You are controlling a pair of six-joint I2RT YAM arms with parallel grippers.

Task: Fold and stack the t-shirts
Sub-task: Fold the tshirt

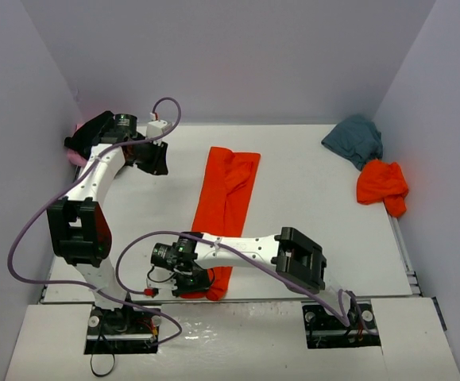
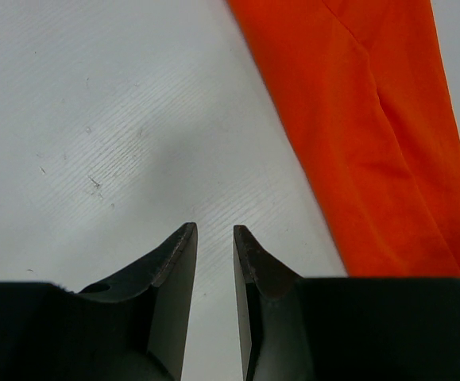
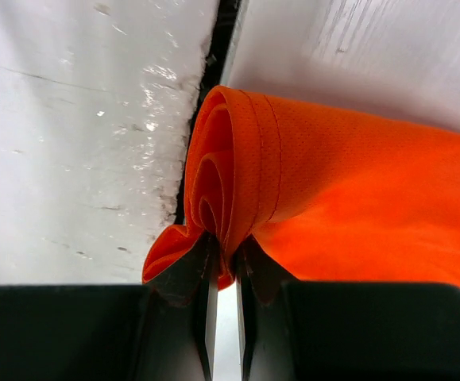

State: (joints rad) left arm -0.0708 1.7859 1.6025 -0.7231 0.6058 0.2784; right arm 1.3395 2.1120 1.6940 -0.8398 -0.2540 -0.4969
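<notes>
A bright orange-red t-shirt (image 1: 228,206), folded into a long narrow strip, lies down the middle of the white table. My right gripper (image 1: 202,282) is at its near end, shut on the bunched hem (image 3: 230,167), which curls up in layers between my fingers (image 3: 228,242). My left gripper (image 1: 156,159) hovers over bare table just left of the strip's far end, its jaws a little apart and empty (image 2: 215,230). The strip's edge shows at the right of the left wrist view (image 2: 373,135).
A teal-grey t-shirt (image 1: 355,139) and a second orange-red t-shirt (image 1: 382,184) lie crumpled at the far right. A black t-shirt (image 1: 93,131) over a pink one (image 1: 76,156) sits at the far left behind the left arm. A dark gap (image 3: 214,55) marks the table's near edge.
</notes>
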